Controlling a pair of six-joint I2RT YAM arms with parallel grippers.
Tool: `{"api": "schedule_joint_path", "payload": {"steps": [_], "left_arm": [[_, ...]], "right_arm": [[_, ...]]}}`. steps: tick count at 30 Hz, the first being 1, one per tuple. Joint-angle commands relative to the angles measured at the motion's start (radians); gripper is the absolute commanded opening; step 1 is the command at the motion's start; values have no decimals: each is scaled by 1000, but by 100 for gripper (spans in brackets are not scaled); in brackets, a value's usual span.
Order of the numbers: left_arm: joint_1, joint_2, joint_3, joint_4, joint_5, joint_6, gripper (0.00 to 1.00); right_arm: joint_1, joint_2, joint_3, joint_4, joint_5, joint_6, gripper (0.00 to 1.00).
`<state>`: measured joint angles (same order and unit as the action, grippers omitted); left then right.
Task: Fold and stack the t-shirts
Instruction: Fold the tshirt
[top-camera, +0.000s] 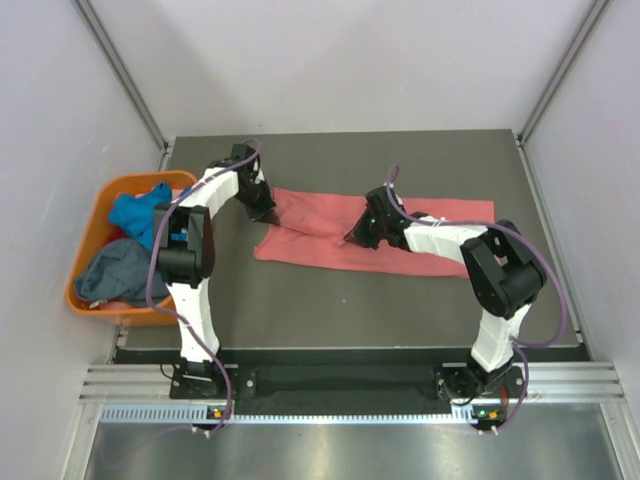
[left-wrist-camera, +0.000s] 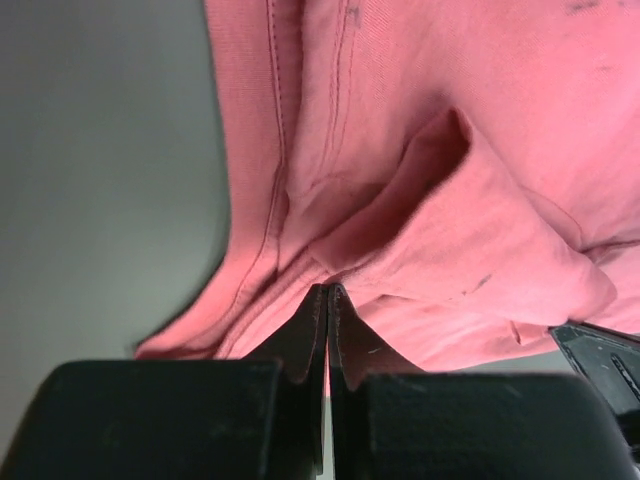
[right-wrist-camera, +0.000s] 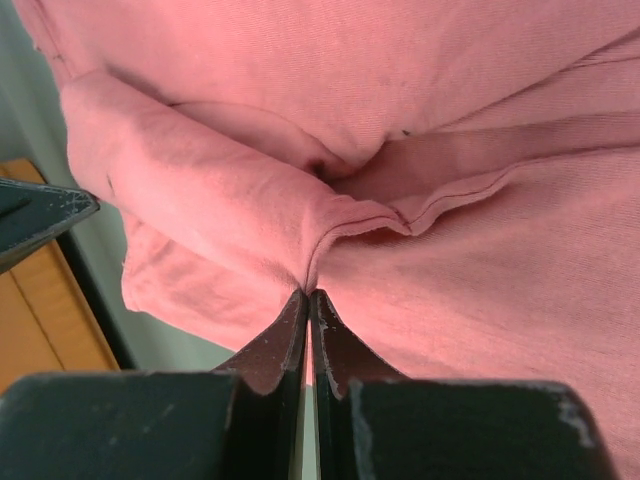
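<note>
Closest to the lens in the left wrist view, the left end effector (left-wrist-camera: 327, 290) has its black jaws pressed together on a pinched fold of the salmon-pink t-shirt (left-wrist-camera: 450, 150); the right end effector (right-wrist-camera: 307, 293) is also clenched, on a ridge of the same shirt that bunches up just beyond its tips. From above, this shirt lies stretched in a long band across the middle of the dark desk (top-camera: 350, 310), running from left of centre towards the right, and it is rumpled where the two end effectors meet it; the left one grips near the shirt's far left end and the right one near its middle, well apart. At the desk's left edge sits the orange tub (top-camera: 92, 235); it holds the bright blue t-shirt (top-camera: 135, 212) at its far side and the slate grey-blue t-shirt (top-camera: 115, 272) at its near side, both crumpled.
</note>
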<state>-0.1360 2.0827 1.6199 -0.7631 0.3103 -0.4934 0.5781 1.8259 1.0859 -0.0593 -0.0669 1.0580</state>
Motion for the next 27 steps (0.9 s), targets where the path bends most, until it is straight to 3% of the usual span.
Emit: {"api": "schedule_joint_path", "payload": {"steps": [1, 17, 20, 22, 24, 27], "left_arm": [[6, -90, 60, -38, -19, -22, 0], [15, -73, 77, -119, -86, 9, 0], [12, -73, 26, -90, -59, 26, 1], [12, -75, 18, -88, -48, 38, 7], [12, -78, 49, -99, -62, 44, 10], [9, -85, 113, -96, -30, 67, 13]], "right_arm": [[-18, -69, -9, 26, -28, -33, 0], [-31, -80, -81, 104, -93, -47, 0], [-26, -73, -72, 102, -93, -78, 7], [-24, -76, -55, 67, -91, -107, 14], [-21, -86, -25, -18, -57, -133, 24], [-21, -122, 28, -161, -5, -200, 28]]}}
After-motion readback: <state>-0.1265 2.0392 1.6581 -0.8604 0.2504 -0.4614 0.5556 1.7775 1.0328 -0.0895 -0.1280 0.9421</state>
